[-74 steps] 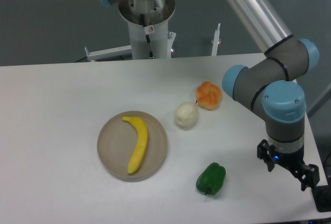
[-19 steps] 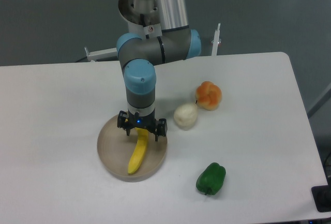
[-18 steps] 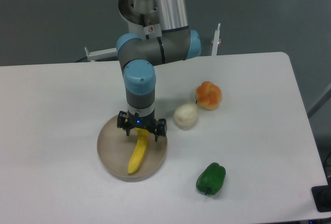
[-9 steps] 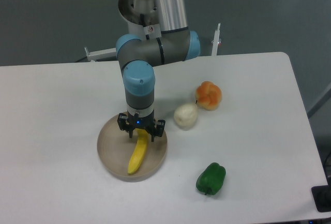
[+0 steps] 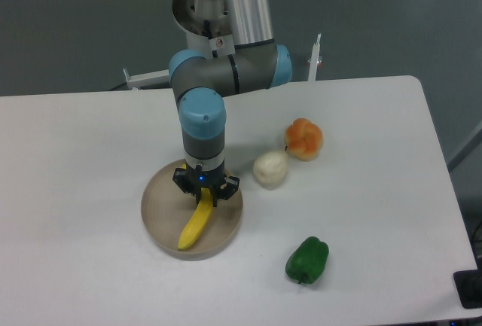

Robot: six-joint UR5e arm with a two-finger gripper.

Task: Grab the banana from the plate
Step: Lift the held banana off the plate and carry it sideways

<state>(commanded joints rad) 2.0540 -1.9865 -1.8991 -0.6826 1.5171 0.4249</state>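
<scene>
One arm reaches down from the top of the frame, its grey and blue wrist pointing straight down over the plate (image 5: pixel 158 224), which sits left of centre in the lower half of the white tabletop (image 5: pixel 90 160). The claw (image 5: pixel 205 195) is at the plate's upper right part, its two dark fingers drawn in close and clenched on the upper end of the banana (image 5: pixel 194 223). The banana slants from the claw down toward the lower left, its free tip lying over the plate's lower middle; whether that tip touches the plate's surface cannot be told from this view. The upper end of the fruit peeks out behind the claw, at its upper left.

Three other things lie to the right of the plate. A pale cream ball (image 5: pixel 270 169) sits just beside the plate's upper right rim, apart from it. An orange fruit (image 5: pixel 303 138) lies up and to the right of the ball, close to it or just touching. A green pepper (image 5: pixel 306 260) rests nearer the lower edge of the frame, well apart from the plate and below the ball.

Behind the tabletop, at the top centre, stands the arm's white base column (image 5: pixel 216 44).
</scene>
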